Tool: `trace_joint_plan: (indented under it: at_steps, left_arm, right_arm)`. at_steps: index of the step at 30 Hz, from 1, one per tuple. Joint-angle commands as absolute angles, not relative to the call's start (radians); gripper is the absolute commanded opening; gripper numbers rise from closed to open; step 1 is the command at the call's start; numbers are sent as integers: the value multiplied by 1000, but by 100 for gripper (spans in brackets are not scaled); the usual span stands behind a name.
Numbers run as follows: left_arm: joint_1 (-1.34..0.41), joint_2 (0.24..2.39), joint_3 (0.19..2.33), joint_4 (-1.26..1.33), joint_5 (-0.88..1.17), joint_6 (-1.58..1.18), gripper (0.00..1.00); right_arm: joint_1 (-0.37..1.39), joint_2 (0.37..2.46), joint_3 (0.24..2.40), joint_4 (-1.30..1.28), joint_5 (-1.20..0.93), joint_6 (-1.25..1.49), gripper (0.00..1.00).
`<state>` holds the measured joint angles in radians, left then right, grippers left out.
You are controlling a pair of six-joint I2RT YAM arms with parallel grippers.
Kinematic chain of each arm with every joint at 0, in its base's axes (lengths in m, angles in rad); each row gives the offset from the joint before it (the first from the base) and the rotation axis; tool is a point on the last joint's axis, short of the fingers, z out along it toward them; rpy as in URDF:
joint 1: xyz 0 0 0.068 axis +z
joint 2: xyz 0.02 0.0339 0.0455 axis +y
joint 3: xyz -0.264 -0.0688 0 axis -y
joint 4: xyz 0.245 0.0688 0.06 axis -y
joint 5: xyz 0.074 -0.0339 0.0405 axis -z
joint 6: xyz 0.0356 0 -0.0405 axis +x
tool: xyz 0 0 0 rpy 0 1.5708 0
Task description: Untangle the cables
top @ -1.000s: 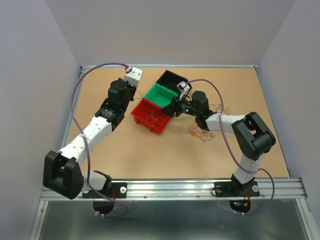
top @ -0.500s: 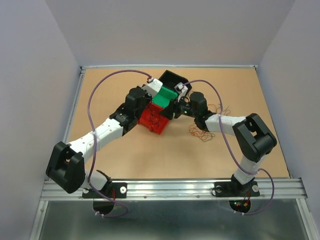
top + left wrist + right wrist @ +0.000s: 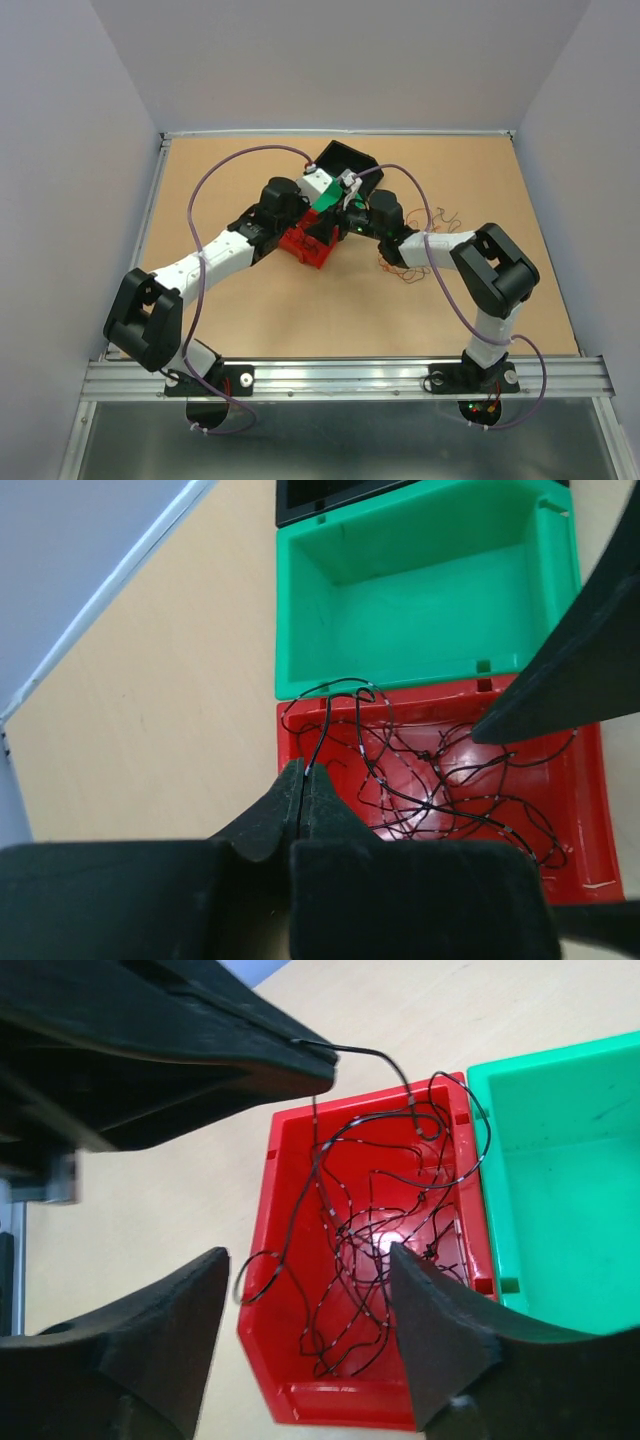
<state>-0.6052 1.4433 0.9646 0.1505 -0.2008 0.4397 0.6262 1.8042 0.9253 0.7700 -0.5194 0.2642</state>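
The left gripper (image 3: 304,778) is seen clenched, its two black fingertips pressed together on a single dark strand of the cables (image 3: 430,780), which is pinched right at the tips. From that pinch the strand is led down into the red bin (image 3: 592,815), where the rest of the dark wire, marked with small pale bands, is heaped in loose curls across the floor. In the right wrist view one loop hangs in the air above the red bin, and another curl is raised near the wall shared with the green bin (image 3: 420,600). The green bin is set touching the red one, and a black bin (image 3: 330,492) is placed just beyond it, the three forming a row. The right gripper (image 3: 307,1255) is held above the red bin with its fingers spread wide; nothing is grasped between them, and the tangle is framed in the gap. In the top view both arms are brought together over the bins, the wrists close to each other. A second clump of wires (image 3: 405,270), orange-brown and red, is left on the table beside the right forearm, apart from the bins.
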Motion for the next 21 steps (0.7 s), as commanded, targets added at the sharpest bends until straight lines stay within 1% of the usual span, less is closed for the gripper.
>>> trace_joint_plan:
  at_steps: [1,2,4,5,6,7,8,10,11,12,15,21]
  left_arm:
    - [-577,1411,1022,130,-100,402,0]
    - [-568,1413,1025,123,-63,393,0]
    - [-555,1414,1037,103,-26,385,0]
    - [-546,1420,1042,88,-5,382,0]
    - [-545,1428,1052,81,-5,379,0]
    - [-542,1443,1061,63,-5,379,0]
    - [-540,1451,1068,54,-5,379,0]
    - [-538,1471,1086,29,-5,379,0]
    - [-538,1494,1109,2,-5,379,0]
    - [-538,1506,1120,-23,-5,382,0]
    - [-535,1535,1144,-69,-11,387,0]
    - [-534,1571,1140,-113,-11,396,0]
  right_arm:
    - [630,1871,1014,857,-505,271,67]
    - [630,1882,1022,859,-512,275,59]
    - [630,1899,1042,857,-514,285,49]
    - [632,1913,1048,856,-512,288,35]
    - [630,1919,1054,856,-508,294,28]
    - [630,1925,1055,856,-496,302,16]
    - [630,1927,1055,854,-491,304,12]
    - [630,1928,1061,833,-488,301,7]
    - [630,1936,1074,806,-501,279,2]
    - [630,1939,1106,725,-499,262,1]
    - [632,1957,1140,596,-486,209,1]
    - [637,1971,1175,451,-482,126,1]
